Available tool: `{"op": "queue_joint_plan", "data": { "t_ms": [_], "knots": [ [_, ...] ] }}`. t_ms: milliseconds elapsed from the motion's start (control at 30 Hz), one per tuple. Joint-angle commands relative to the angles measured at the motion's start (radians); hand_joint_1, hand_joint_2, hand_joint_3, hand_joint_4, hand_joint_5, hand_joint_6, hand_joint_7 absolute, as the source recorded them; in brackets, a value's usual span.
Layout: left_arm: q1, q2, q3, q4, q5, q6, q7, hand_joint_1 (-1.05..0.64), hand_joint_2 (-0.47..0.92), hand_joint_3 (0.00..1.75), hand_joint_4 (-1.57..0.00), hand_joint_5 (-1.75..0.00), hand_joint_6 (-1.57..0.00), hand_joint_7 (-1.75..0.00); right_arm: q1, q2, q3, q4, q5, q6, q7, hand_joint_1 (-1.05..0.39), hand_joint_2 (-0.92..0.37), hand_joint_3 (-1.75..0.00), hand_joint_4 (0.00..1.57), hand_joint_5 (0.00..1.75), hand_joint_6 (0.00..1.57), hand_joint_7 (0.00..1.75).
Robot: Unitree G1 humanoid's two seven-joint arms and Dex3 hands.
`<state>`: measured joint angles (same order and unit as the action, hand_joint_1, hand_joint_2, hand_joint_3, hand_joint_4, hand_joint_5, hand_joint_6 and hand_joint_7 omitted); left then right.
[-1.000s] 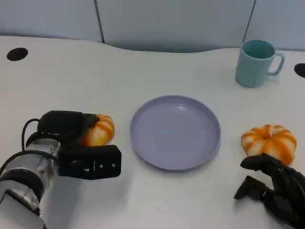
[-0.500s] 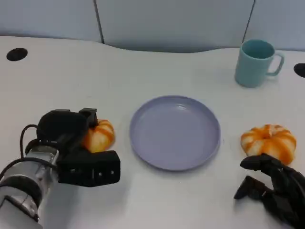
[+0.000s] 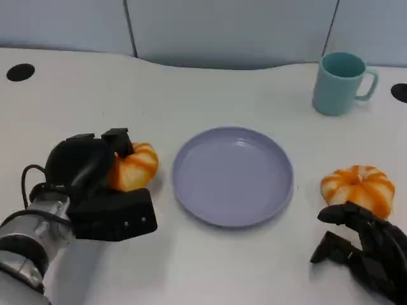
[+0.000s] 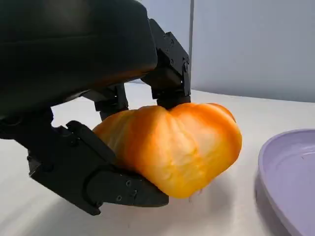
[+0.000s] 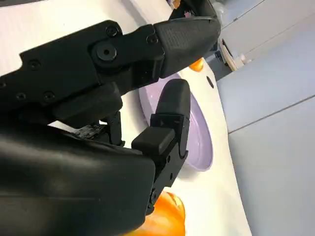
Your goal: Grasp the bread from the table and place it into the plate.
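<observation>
White table (image 3: 210,267) meets pale blue-grey wall panels (image 3: 229,28).

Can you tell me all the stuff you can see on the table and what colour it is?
bread: one, orange, left of the plate, held in the left hand
second bread: one, orange with pale stripes, right of the plate, just beyond the right hand
plate: one, lilac, middle of the table, nothing on it
mug: one, teal, far right of the table
table: one, white, with dark round holes near its far corners
left hand: one, black, on a silver forearm, gripping the bread
right hand: one, black, holding nothing, fingers apart, near the second bread
</observation>
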<state>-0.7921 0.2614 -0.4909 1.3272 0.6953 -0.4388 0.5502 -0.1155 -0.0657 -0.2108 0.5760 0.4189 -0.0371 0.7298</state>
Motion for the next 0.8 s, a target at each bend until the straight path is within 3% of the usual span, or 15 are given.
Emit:
{"op": "queue_joint_plan", "data": {
  "t_ms": [33,100,200,300,500,800],
  "knots": [
    [-0.016,0.02,0.008,-0.005,-0.005,-0.005,0.014,-0.08,0.65,0.82,-0.79,-1.75,-0.6,-1.75,0.001,-0.007,0.001,0.012,-0.008,-0.003,-0.009,-0.48,-0.92,-0.15,0.62,1.46,0.64,1.01],
    [-0.046,-0.005,0.022,-0.029,-0.021,-0.027,0.024,-0.08,0.64,0.82,-0.79,-1.75,-0.6,-1.75,-0.006,-0.005,0.004,0.017,-0.012,0.006,-0.018,-0.48,-0.92,-0.15,0.62,1.46,0.64,1.01],
    [-0.097,-0.054,0.036,-0.072,-0.035,-0.086,0.055,-0.01,0.52,0.84,-0.85,-1.75,-0.68,-1.73,-0.015,0.001,0.013,0.023,-0.021,0.009,-0.032,-0.44,-0.92,-0.17,0.63,1.43,0.64,1.0],
    [-0.109,-0.067,0.024,-0.076,-0.016,-0.115,0.073,-0.02,0.48,0.91,-0.84,-1.75,-0.65,-1.74,-0.012,0.004,0.016,0.02,-0.025,0.007,-0.036,-0.44,-0.92,-0.17,0.64,1.43,0.64,1.0],
    [-0.135,-0.096,-0.004,-0.089,0.011,-0.175,0.114,-0.02,0.33,1.19,-0.91,-1.75,-0.67,-1.75,-0.013,0.01,0.019,0.025,-0.023,0.002,-0.039,-0.43,-0.92,-0.19,0.63,1.43,0.65,0.99],
    [-0.166,-0.112,-0.054,-0.094,0.057,-0.261,0.092,-0.06,0.34,1.31,-0.91,-1.75,-0.69,-1.75,-0.02,0.01,0.023,0.035,-0.022,-0.007,-0.025,-0.46,-0.92,-0.18,0.63,1.44,0.64,1.0]
  ]
}}
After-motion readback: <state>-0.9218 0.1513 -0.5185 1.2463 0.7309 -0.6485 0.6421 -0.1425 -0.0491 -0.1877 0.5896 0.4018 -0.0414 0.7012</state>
